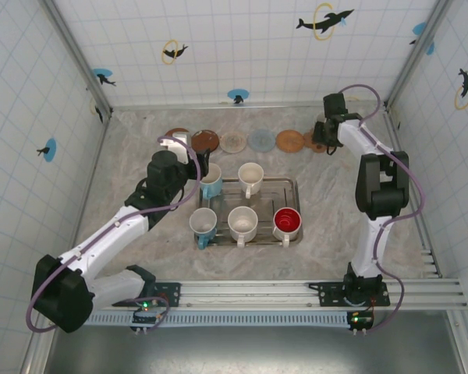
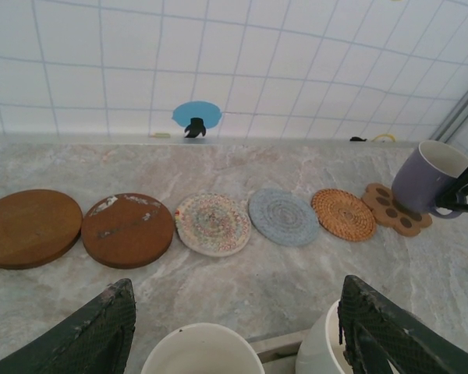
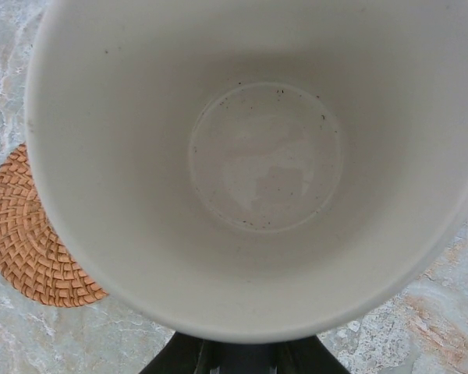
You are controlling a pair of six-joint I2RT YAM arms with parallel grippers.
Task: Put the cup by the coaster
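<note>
Here the right fingers [image 2: 466,191] clamp the lavender cup [image 2: 427,176] (tilted, mouth upward) at the paw-shaped coaster [image 2: 396,210]; the left fingers [image 2: 86,335] stand apart above another cup [image 2: 203,352] in the tray [image 1: 295,204].

Place: robot test cell in a lab, dressed up as a tiled room.
Walls: white tile-print panels [image 1: 242,47] on three sides, dotted with dolphin stickers [image 1: 324,19].
Desk: marble-look top [image 1: 327,218], metal posts [image 1: 74,51] at the corners.
Rig: left arm [image 1: 109,234] and right arm [image 1: 378,187] bolted to an aluminium rail [image 1: 281,294], cables looped.
Props: coasters [image 2: 210,224] in a row, metal tray [image 1: 292,185] of mugs [image 1: 242,222].
</note>
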